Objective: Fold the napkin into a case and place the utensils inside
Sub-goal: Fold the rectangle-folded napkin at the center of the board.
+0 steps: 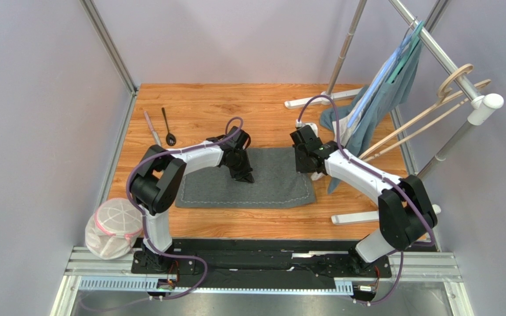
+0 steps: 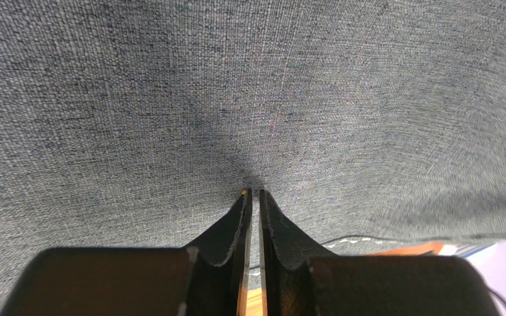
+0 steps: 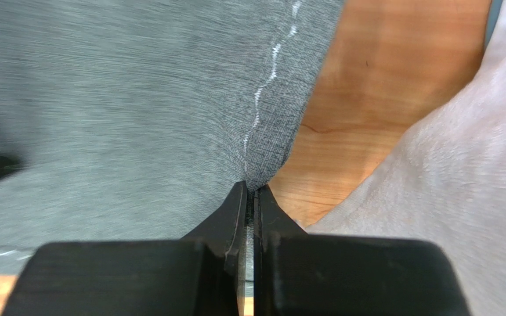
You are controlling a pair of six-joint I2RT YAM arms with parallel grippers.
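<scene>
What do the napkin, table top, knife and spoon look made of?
The napkin: woven cloth, matte dark grey, visible weave, pale stitching. The table top: wood or wood-look laminate, orange-brown grain. The knife: probably metal, silver-grey. The spoon: black, plastic or coated metal; too small to tell.

Back strip of the table (image 1: 236,99) is open wood, plenty of room there. Right side's tight: rack (image 1: 434,46), teal garment (image 1: 394,85), hangers (image 1: 447,78) and 2 white feet (image 1: 358,216) crowd the right gripper (image 3: 252,191) at the napkin (image 1: 275,187) edge. Knife (image 1: 152,128) and spoon (image 1: 168,126) sit far left, mesh bag (image 1: 114,227) near left.
</scene>
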